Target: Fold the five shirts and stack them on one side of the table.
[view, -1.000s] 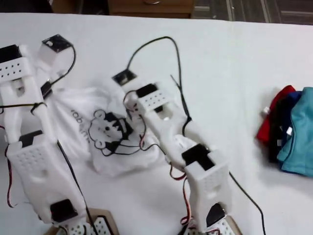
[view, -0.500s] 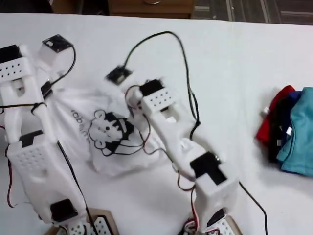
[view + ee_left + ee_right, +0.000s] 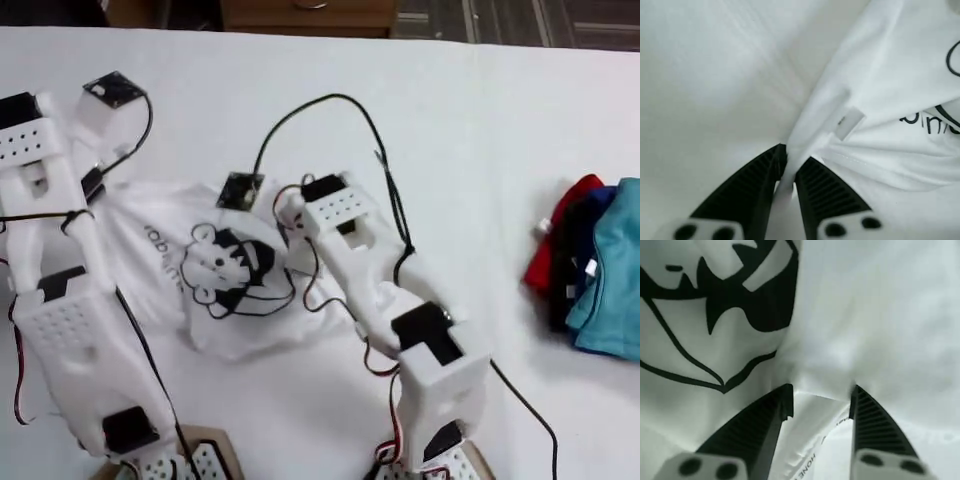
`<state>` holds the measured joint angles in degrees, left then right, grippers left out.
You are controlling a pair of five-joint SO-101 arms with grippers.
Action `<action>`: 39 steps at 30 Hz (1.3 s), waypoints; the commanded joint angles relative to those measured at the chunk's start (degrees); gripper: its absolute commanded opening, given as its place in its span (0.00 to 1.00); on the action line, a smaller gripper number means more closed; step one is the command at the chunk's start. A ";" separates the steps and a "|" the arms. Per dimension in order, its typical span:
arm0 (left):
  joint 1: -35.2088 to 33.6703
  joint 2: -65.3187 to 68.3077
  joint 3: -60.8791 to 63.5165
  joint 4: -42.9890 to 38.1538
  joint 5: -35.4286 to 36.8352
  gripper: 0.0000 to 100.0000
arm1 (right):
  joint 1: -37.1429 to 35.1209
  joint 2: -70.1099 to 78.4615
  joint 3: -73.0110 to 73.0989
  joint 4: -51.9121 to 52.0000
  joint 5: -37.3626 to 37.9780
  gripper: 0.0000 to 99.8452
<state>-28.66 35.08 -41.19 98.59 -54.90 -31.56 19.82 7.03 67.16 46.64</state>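
Now, your left gripper [image 3: 788, 165] is pinched on the 10 o'clock edge of the crumpled white shirt with black cartoon print [image 3: 200, 290], lying 10-to-4 at the desk's [image 3: 480, 130] 9 o'clock. Your right gripper [image 3: 820, 405], jaws spread, straddles a fold at its 2 o'clock edge, beside the print.

Wide bare table [image 3: 480, 110] along the far side and centre-right, open passage there. The white shirt [image 3: 200, 290] sprawls between the left arm [image 3: 70, 320] and right arm [image 3: 420, 350]. A black cable [image 3: 330, 98] loops beyond the right arm, and folded shirts [image 3: 590, 265] block the right edge.
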 commanded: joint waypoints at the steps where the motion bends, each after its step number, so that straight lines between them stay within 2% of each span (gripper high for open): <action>1: -0.62 -0.44 -2.59 0.88 -0.35 0.02 | -2.33 0.13 -0.18 -0.13 0.44 0.19; 8: -0.62 -0.44 -2.59 0.88 -0.35 0.02 | -2.77 1.01 -0.35 -3.82 0.53 0.19; 10: -0.62 -0.44 -2.59 0.88 -0.35 0.02 | -1.27 2.59 -0.70 -6.90 0.62 0.14; 13: -0.62 -0.44 -2.59 0.97 -0.35 0.02 | 1.10 6.90 -3.60 -9.80 1.85 0.01; 23: -0.62 -0.44 -2.59 1.76 -0.35 0.02 | 2.86 13.14 -26.02 -0.04 1.67 0.02; 30: -0.62 -0.44 -2.59 1.58 -0.35 0.02 | 3.82 12.88 -29.10 2.42 1.67 0.02; 36: -0.62 -0.44 -2.59 1.67 -0.35 0.02 | 1.01 12.53 -29.36 10.86 1.58 0.03; 39: -0.62 -0.44 -2.59 1.67 -0.35 0.02 | 0.40 12.00 -30.07 14.55 0.00 0.11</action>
<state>-28.66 35.08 -41.19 99.56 -54.90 -30.51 33.80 -19.96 78.86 48.04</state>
